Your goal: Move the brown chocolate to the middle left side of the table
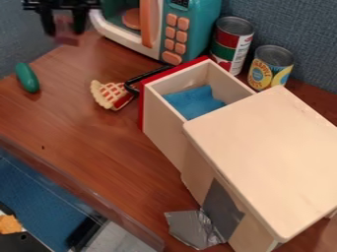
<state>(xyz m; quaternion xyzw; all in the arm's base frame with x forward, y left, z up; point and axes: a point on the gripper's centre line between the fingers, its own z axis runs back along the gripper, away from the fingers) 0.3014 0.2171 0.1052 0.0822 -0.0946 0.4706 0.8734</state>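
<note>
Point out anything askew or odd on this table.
The wooden drawer stands open, with blue cloth inside. A crumpled silvery sheet sits by the cabinet's foot, looking like stray wrapping. I see no spill.

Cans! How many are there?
2. The red and green can is nearest the microwave. The yellow can is beside it, by the wooden box. The box might hide more.

Near, high view slanting down onto table (85, 142).
</note>
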